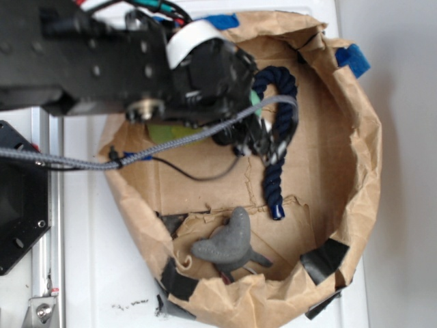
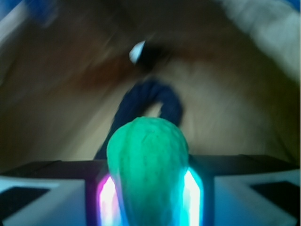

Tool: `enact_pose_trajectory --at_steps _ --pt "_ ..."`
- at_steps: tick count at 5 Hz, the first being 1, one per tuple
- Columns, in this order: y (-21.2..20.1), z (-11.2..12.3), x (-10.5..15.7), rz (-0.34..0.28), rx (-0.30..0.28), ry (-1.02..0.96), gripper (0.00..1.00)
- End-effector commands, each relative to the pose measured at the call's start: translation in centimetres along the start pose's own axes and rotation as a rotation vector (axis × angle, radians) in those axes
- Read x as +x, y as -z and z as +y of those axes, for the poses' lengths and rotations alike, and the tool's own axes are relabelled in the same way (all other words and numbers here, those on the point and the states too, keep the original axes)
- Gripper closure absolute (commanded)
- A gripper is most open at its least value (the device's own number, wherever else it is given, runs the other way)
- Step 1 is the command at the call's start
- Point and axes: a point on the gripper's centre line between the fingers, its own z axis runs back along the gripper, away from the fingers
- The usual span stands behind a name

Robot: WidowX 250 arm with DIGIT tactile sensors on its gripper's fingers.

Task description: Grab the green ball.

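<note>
Inside a brown paper enclosure, the gripper pinches the green ball between its lit fingers; a dark blue rope lies right, a grey plush toy below.

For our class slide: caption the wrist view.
Gripper shut on the green ball, dark blue rope blurred beyond.

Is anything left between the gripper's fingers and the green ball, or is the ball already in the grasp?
Nothing. In the wrist view the green ball sits squeezed directly between the gripper fingers, with the dark rope lying beyond it.
</note>
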Motion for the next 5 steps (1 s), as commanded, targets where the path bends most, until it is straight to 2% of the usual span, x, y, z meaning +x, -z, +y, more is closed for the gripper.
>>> enact_pose_trajectory --at_steps 1,2,3,4,5 --pt "-7.4 -0.1 2.2 0.212 0.001 0.247 1.00" --pt "-9.1 0.0 2.6 0.214 0.066 0.247 1.00" --pt "-9.8 0.3 2.7 0.177 0.087 0.247 1.00" --pt "-10.0 0.7 2.5 0.150 0.073 0.232 1.00" --pt "-10.1 0.8 2.4 0.156 0.075 0.234 1.00"
